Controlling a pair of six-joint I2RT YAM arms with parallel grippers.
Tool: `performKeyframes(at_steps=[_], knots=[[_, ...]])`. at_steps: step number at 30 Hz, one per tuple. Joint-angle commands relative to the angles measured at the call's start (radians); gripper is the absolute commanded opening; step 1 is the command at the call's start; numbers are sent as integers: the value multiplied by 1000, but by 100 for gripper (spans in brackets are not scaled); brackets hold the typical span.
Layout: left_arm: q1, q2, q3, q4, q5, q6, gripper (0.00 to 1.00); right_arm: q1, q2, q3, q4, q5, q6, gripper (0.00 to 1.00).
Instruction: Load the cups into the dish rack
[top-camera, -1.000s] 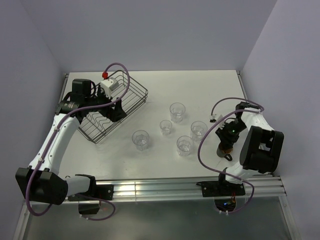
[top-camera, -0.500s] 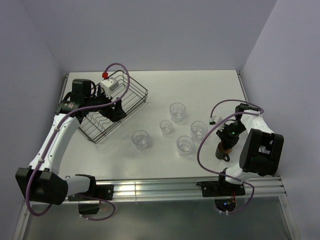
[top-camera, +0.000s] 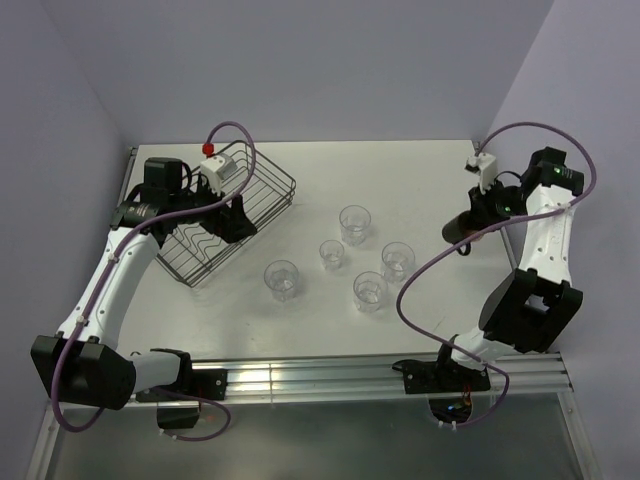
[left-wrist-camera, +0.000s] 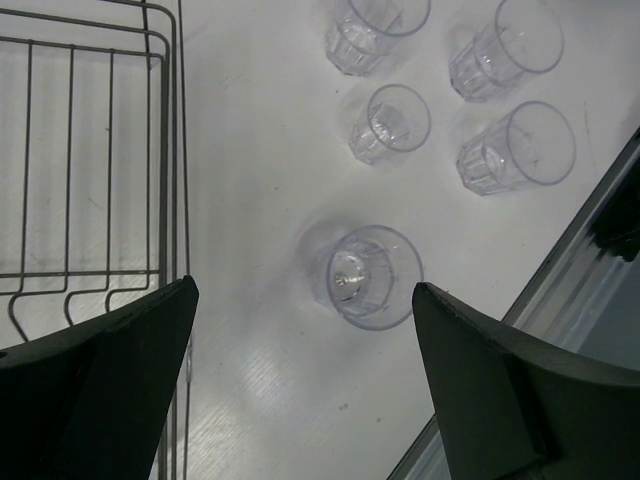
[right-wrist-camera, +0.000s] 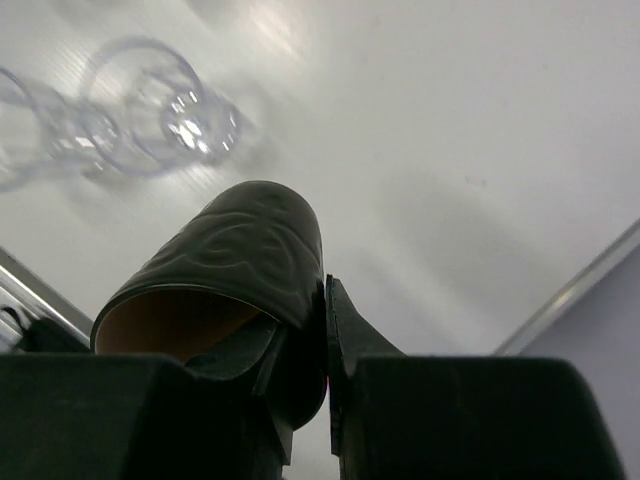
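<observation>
Gripping the brown mug (right-wrist-camera: 240, 250) by its wall in my narrowed right claw (right-wrist-camera: 326, 335), I now hold it lifted clear of the counter (top-camera: 400, 180) where it stood a second ago, ready for transfer to the dish rack (top-camera: 283, 178) at far left.

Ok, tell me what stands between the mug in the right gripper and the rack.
Five glasses stand on the table between the mug, held off the table, and the rack. The open left gripper hangs over the rack's edge.
</observation>
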Motion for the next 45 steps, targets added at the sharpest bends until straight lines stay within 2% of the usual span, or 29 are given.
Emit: performKeyframes(at_steps=[1, 6, 8, 10, 11, 12, 14, 15, 17, 18, 19, 21, 22, 23, 24, 26, 27, 28, 30, 31, 37, 40, 45], knots=[[0, -27, 38, 72, 88, -78, 97, 14, -14, 86, -176, -231, 144, 0], [22, -104, -31, 185, 173, -152, 95, 29, 15, 172, -172, -470, 347, 0], [36, -128, -57, 259, 229, -236, 94, 41, 11, 184, -152, -539, 422, 0], [39, -147, -79, 282, 268, -293, 93, 75, -27, 172, -24, -601, 527, 0], [39, -147, -79, 289, 306, -313, 93, 92, -50, 158, 51, -601, 669, 0], [39, -145, -71, 286, 324, -330, 93, 113, -78, 114, 221, -593, 748, 0], [49, -144, -64, 302, 370, -397, 93, 189, -170, 63, 390, -540, 930, 0], [60, -152, -74, 325, 384, -431, 93, 217, -201, 22, 534, -515, 974, 0], [117, -176, -111, 416, 421, -601, 93, 288, -273, -13, 671, -442, 1099, 0], [141, -222, -187, 619, 441, -688, 93, 306, -288, -38, 793, -423, 1144, 0], [183, -245, -227, 732, 435, -861, 94, 322, -299, -49, 849, -411, 1181, 0], [211, -302, -316, 984, 376, -989, 96, 368, -325, -84, 1035, -357, 1297, 0], [209, -311, -330, 1027, 362, -1049, 96, 379, -334, -105, 1108, -350, 1343, 0], [205, -314, -341, 1068, 355, -1082, 97, 391, -342, -130, 1205, -342, 1465, 0], [200, -305, -362, 1154, 368, -1155, 96, 412, -362, -192, 1403, -328, 1538, 0], [189, -285, -370, 1222, 389, -1229, 95, 441, -377, -240, 1558, -281, 1655, 0], [186, -265, -381, 1265, 400, -1269, 94, 510, -380, -257, 1628, -226, 1660, 0], [178, -261, -387, 1353, 414, -1348, 94, 541, -377, -256, 1644, -201, 1655, 0], [178, -247, -395, 1424, 411, -1433, 95, 602, -365, -233, 1655, -138, 1628, 0], [134, -244, -395, 1457, 403, -1447, 95, 654, -353, -227, 1660, -120, 1622, 0], [40, -247, -387, 1446, 368, -1482, 92, 809, -307, -188, 1681, -18, 1542, 0], [10, -228, -387, 1492, 369, -1533, 92, 874, -288, -161, 1674, 17, 1490, 0], [-44, -202, -355, 1511, 337, -1534, 90, 946, -230, -87, 1663, 68, 1477, 0]])
